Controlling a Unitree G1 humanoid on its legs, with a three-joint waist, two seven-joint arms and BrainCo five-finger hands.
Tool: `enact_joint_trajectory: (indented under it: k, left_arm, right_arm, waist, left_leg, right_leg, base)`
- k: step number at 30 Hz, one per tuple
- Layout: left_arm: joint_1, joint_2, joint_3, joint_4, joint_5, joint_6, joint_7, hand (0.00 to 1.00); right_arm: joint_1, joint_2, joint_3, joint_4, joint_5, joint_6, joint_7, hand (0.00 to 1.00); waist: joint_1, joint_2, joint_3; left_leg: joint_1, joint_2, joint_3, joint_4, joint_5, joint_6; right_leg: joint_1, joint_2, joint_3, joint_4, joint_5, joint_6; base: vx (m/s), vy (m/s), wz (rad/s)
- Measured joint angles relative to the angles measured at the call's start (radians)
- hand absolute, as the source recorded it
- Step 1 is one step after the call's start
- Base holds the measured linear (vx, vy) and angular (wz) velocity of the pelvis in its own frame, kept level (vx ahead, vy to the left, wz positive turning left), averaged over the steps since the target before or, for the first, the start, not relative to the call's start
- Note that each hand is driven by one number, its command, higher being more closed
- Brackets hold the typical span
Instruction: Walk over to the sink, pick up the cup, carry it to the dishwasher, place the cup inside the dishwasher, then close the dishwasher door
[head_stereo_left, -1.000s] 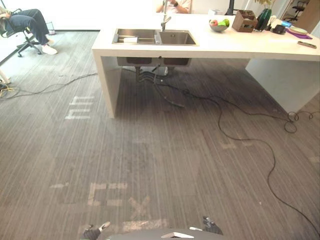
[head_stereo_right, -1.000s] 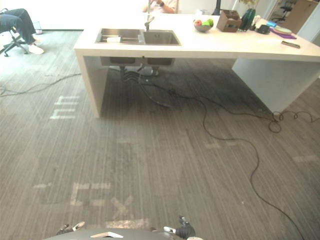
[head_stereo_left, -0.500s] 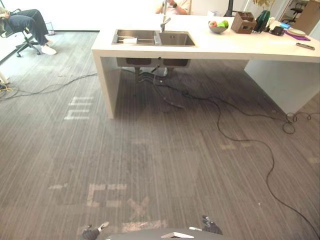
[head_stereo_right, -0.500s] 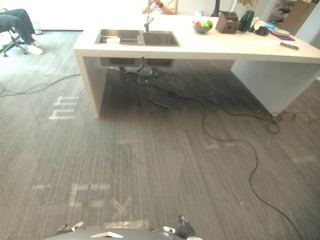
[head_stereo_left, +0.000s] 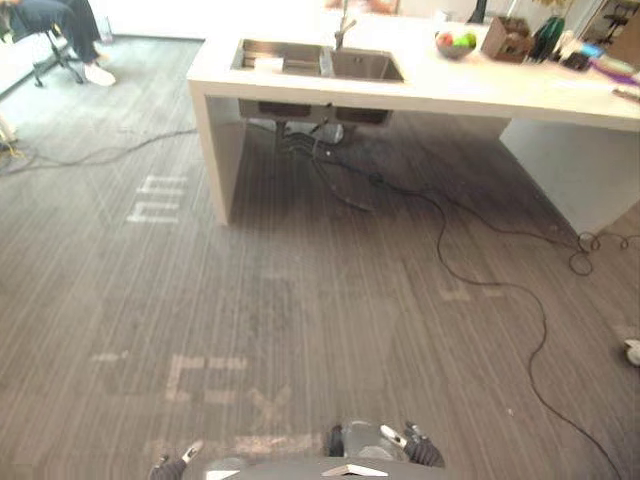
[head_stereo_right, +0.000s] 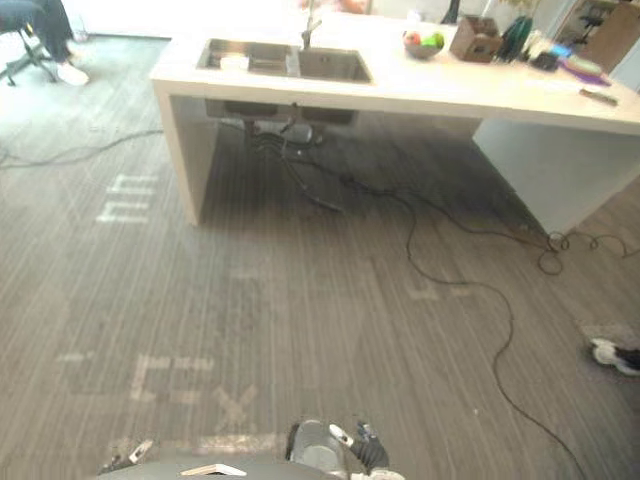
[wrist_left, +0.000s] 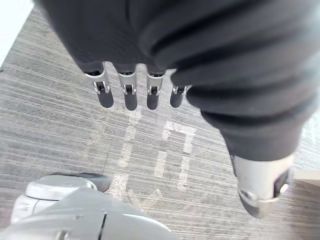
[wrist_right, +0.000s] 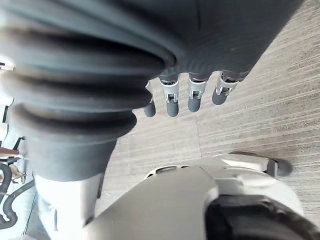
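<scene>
Across the grey floor ahead, a steel double sink (head_stereo_left: 365, 66) is set in a white counter (head_stereo_left: 450, 85). In its left basin lies a small white thing (head_stereo_left: 268, 63) that may be the cup; it is too small to tell. My left hand (wrist_left: 127, 95) hangs over the floor with straight fingers and nothing in it. My right hand (wrist_right: 172, 102) hangs the same way, fingers straight and empty, above the floor.
A faucet (head_stereo_left: 343, 30) stands behind the sink. A fruit bowl (head_stereo_left: 455, 43) and a brown box (head_stereo_left: 506, 38) sit further right. Black cables (head_stereo_left: 470, 270) snake under and beside the counter. A person sits on a chair (head_stereo_left: 60, 20) far left. A shoe (head_stereo_right: 612, 354) shows at the right.
The whole picture has shifted: the camera has moved forward, so the counter and sink stand a little nearer. A shoe has come into sight at the right edge.
</scene>
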Motion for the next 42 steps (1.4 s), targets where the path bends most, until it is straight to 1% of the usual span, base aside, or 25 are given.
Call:
enact_joint_trajectory:
  k: [2, 4, 6, 7, 9, 11, 12, 14, 15, 17, 19, 20, 21, 22, 23, 25, 27, 30, 32, 33, 34, 36, 38, 41, 42]
  left_arm:
    - [-0.022, -0.002, 0.003, -0.001, 0.001, 0.000, 0.000, 0.00]
    - [-0.022, -0.009, 0.040, -0.030, 0.001, 0.001, 0.001, 0.00]
    - [0.005, -0.038, 0.046, -0.046, 0.002, 0.003, 0.006, 0.00]
    - [0.018, -0.055, 0.064, -0.062, 0.006, 0.003, 0.008, 0.00]
    - [0.038, -0.086, 0.082, -0.079, 0.006, 0.002, 0.008, 0.00]
    - [0.040, -0.088, 0.089, -0.081, 0.014, 0.003, 0.005, 0.00]
    - [0.041, -0.089, 0.089, -0.084, 0.015, 0.003, 0.005, 0.00]
    - [0.040, -0.084, 0.089, -0.116, 0.031, 0.001, -0.006, 0.00]
    - [0.041, -0.078, 0.087, -0.137, 0.043, -0.003, -0.007, 0.00]
    - [0.041, -0.077, 0.080, -0.181, 0.059, -0.018, -0.006, 0.00]
    - [0.038, -0.078, 0.074, -0.210, 0.059, -0.034, -0.002, 0.00]
    - [0.041, -0.083, 0.052, -0.228, 0.067, -0.050, 0.007, 0.00]
    - [0.051, -0.092, 0.026, -0.244, 0.078, -0.078, 0.021, 0.00]
    - [0.027, -0.083, 0.015, -0.234, 0.093, -0.119, 0.047, 0.00]
    - [0.016, -0.080, 0.012, -0.240, 0.098, -0.145, 0.064, 0.00]
    - [-0.005, -0.087, -0.037, -0.278, 0.125, -0.259, 0.159, 0.00]
    - [-0.010, -0.098, -0.094, -0.356, 0.156, -0.301, 0.222, 0.00]
    - [-0.018, -0.097, -0.185, -0.538, 0.172, -0.315, 0.256, 0.00]
    - [-0.029, -0.096, -0.229, -0.689, 0.172, -0.312, 0.253, 0.00]
    - [-0.036, -0.093, -0.240, -0.777, 0.172, -0.304, 0.246, 0.00]
    - [-0.040, -0.087, -0.247, -0.857, 0.170, -0.294, 0.235, 0.00]
    - [-0.040, -0.079, -0.270, -0.946, 0.171, -0.280, 0.232, 0.00]
    - [-0.045, -0.076, -0.301, -1.000, 0.187, -0.274, 0.242, 0.00]
    - [-0.092, -0.075, -0.331, -1.051, 0.220, -0.261, 0.252, 0.00]
    - [-0.119, -0.074, -0.348, -1.074, 0.233, -0.260, 0.251, 0.00]
  right_arm:
    - [0.017, 0.005, -0.001, -0.026, 0.005, -0.001, 0.006, 0.00]
    - [0.055, 0.020, -0.003, -0.059, 0.008, 0.028, 0.005, 0.00]
    - [0.071, -0.002, -0.005, -0.078, 0.017, 0.052, 0.004, 0.00]
    - [0.073, -0.019, -0.005, -0.095, 0.026, 0.083, 0.003, 0.00]
    - [0.059, -0.044, -0.006, -0.096, 0.028, 0.121, 0.004, 0.00]
    - [0.044, -0.053, 0.000, -0.092, 0.035, 0.171, 0.005, 0.00]
    - [0.040, -0.058, 0.010, -0.093, 0.035, 0.176, 0.005, 0.00]
    - [0.008, -0.068, 0.047, -0.088, 0.042, 0.191, 0.002, 0.00]
    - [0.000, -0.064, 0.058, -0.086, 0.056, 0.202, -0.005, 0.00]
    - [-0.025, -0.069, 0.072, -0.085, 0.092, 0.218, -0.020, 0.00]
    - [-0.072, -0.072, 0.073, -0.084, 0.130, 0.231, -0.024, 0.00]
    - [-0.081, -0.073, 0.076, -0.089, 0.146, 0.233, -0.023, 0.00]
    - [-0.083, -0.085, 0.077, -0.097, 0.149, 0.233, -0.023, 0.00]
    - [-0.112, -0.055, 0.094, -0.088, 0.155, 0.246, -0.023, 0.00]
    - [-0.127, -0.047, 0.116, -0.089, 0.155, 0.247, -0.018, 0.00]
    - [-0.173, -0.033, 0.132, -0.082, 0.154, 0.245, -0.018, 0.00]
    - [-0.174, -0.043, 0.164, -0.079, 0.151, 0.250, -0.020, 0.00]
    - [-0.148, -0.029, 0.168, -0.053, 0.152, 0.257, -0.020, 0.00]
    - [-0.101, -0.024, 0.149, -0.058, 0.166, 0.282, -0.026, 0.00]
    - [-0.087, -0.026, 0.136, -0.066, 0.189, 0.297, -0.029, 0.00]
    - [-0.073, -0.026, 0.121, -0.088, 0.206, 0.309, -0.039, 0.00]
    - [-0.053, -0.022, 0.106, -0.108, 0.235, 0.316, -0.048, 0.00]
    - [-0.040, -0.025, 0.104, -0.146, 0.250, 0.315, -0.051, 0.00]
    - [-0.036, -0.019, 0.100, -0.173, 0.286, 0.315, -0.060, 0.00]
    - [-0.037, -0.018, 0.089, -0.181, 0.305, 0.315, -0.060, 0.00]
  waist:
    - [-0.007, 0.007, 0.019]
    - [-0.007, -0.004, 0.028]
    - [-0.017, 0.016, 0.008]
    - [-0.018, 0.051, -0.008]
    - [-0.026, 0.087, -0.026]
    - [-0.039, 0.098, -0.030]
    - [-0.034, 0.101, -0.030]
    - [-0.018, 0.091, -0.023]
    - [-0.004, 0.078, -0.018]
    - [0.019, 0.067, -0.012]
    - [0.034, 0.065, 0.009]
    - [0.039, 0.080, 0.010]
    - [0.047, 0.116, 0.004]
    - [0.054, 0.081, 0.016]
    - [0.056, 0.071, 0.016]
    - [0.072, 0.075, 0.019]
    - [0.072, 0.085, 0.019]
    - [0.068, 0.066, -0.004]
    - [0.067, 0.043, -0.040]
    - [0.065, 0.028, -0.046]
    - [0.061, 0.017, -0.044]
    - [0.047, 0.006, -0.044]
    - [0.023, 0.018, -0.049]
    - [0.006, 0.015, -0.049]
    - [-0.008, 0.024, -0.043]
  left_leg:
    - [-0.019, 0.042, -0.027, 0.067, -0.062, -0.042]
    - [0.003, 0.060, -0.068, 0.155, -0.165, -0.089]
    - [0.034, 0.103, -0.092, 0.174, -0.194, -0.103]
    - [-0.001, 0.113, -0.112, 0.301, -0.199, -0.112]
    - [-0.056, 0.109, -0.122, 0.495, -0.156, -0.115]
    - [-0.133, 0.143, -0.119, 0.709, 0.018, -0.111]
    - [-0.166, 0.164, -0.107, 0.789, 0.065, -0.111]
    - [-0.278, 0.201, -0.022, 1.064, 0.011, -0.039]
    - [-0.323, 0.181, 0.020, 1.100, -0.030, -0.025]
    - [-0.415, 0.123, 0.084, 1.045, -0.087, -0.003]
    - [-0.492, 0.065, 0.182, 0.840, -0.115, 0.033]
    - [-0.500, 0.033, 0.232, 0.569, -0.045, 0.050]
    - [-0.479, 0.027, 0.232, 0.310, 0.133, 0.071]
    - [-0.434, -0.013, 0.258, 0.263, 0.182, 0.124]
    - [-0.424, -0.023, 0.262, 0.228, 0.191, 0.126]
    - [-0.431, -0.030, 0.261, 0.255, 0.134, 0.094]
    - [-0.421, -0.037, 0.261, 0.305, 0.079, 0.114]
    - [-0.369, -0.093, 0.265, 0.253, 0.058, 0.135]
    - [-0.335, -0.143, 0.265, 0.208, 0.045, 0.150]
    - [-0.297, -0.162, 0.263, 0.193, 0.023, 0.162]
    - [-0.242, -0.175, 0.251, 0.176, 0.003, 0.166]
    - [-0.146, -0.199, 0.236, 0.125, -0.008, 0.153]
    - [-0.051, -0.188, 0.209, 0.057, -0.011, 0.142]
    - [0.036, -0.173, 0.169, 0.011, -0.010, 0.133]
    - [0.066, -0.148, 0.149, 0.011, -0.024, 0.107]
  right_leg:
    - [-0.022, 0.022, 0.067, -0.048, 0.021, 0.018]
    - [-0.007, -0.024, 0.065, 0.023, 0.037, 0.023]
    - [-0.015, -0.006, 0.024, 0.123, -0.055, -0.013]
    - [-0.020, 0.005, 0.000, 0.164, -0.108, -0.034]
    - [0.014, 0.033, -0.024, 0.169, -0.152, -0.057]
    - [0.118, 0.065, -0.068, 0.117, -0.187, -0.080]
    - [0.152, 0.076, -0.072, 0.086, -0.189, -0.083]
    - [0.292, 0.106, -0.070, -0.036, -0.180, -0.084]
    - [0.383, 0.105, -0.068, -0.119, -0.167, -0.080]
    - [0.486, 0.087, -0.067, -0.217, -0.152, -0.063]
    - [0.542, 0.049, -0.068, -0.227, -0.153, -0.060]
    - [0.565, 0.043, -0.068, -0.210, -0.157, -0.054]
    - [0.579, 0.075, -0.052, -0.201, -0.168, -0.038]
    - [0.606, 0.063, 0.011, -0.218, -0.194, -0.042]
    - [0.599, 0.067, 0.030, -0.240, -0.191, -0.063]
    - [0.572, 0.119, 0.068, -0.314, -0.128, -0.080]
    - [0.593, 0.100, 0.083, -0.301, -0.105, -0.069]
    - [0.542, 0.055, 0.089, -0.140, -0.111, -0.058]
    - [0.438, 0.004, 0.085, 0.106, -0.085, 0.016]
    - [0.365, -0.029, 0.084, 0.275, -0.002, 0.088]
    - [0.292, -0.069, 0.075, 0.454, 0.157, 0.102]
    - [0.178, -0.141, 0.025, 0.716, 0.138, 0.008]
    - [0.075, -0.132, -0.024, 0.774, 0.048, -0.038]
    - [-0.037, -0.103, -0.060, 0.621, -0.047, -0.040]
    - [-0.063, -0.085, -0.093, 0.456, -0.071, -0.051]
  base:
    - [0.25, -0.357, 0.26]
    - [0.40, -0.517, 0.51]
    - [0.44, -0.403, 0.44]
    - [0.54, -0.329, 0.30]
    - [0.62, -0.303, 0.26]
    - [0.62, -0.269, 0.29]
    - [0.35, -0.147, -0.03]
    - [0.41, -0.104, -0.11]
    - [0.56, -0.072, -0.05]
    - [0.51, 0.030, -0.06]
    - [0.45, 0.111, -0.12]
    - [0.53, 0.152, -0.08]
    - [0.72, 0.207, -0.03]
    - [0.45, 0.138, 0.02]
    - [0.39, 0.129, -0.09]
    - [0.19, 0.079, -0.11]
    - [0.31, 0.095, 0.07]
    - [0.25, 0.068, 0.10]
    - [0.36, 0.098, 0.19]
    - [0.40, 0.130, 0.12]
    - [0.40, 0.130, 0.09]
    - [0.34, 0.081, 0.09]
    - [0.32, 0.016, 0.25]
    - [0.38, -0.083, 0.43]
    - [0.31, -0.123, 0.43]
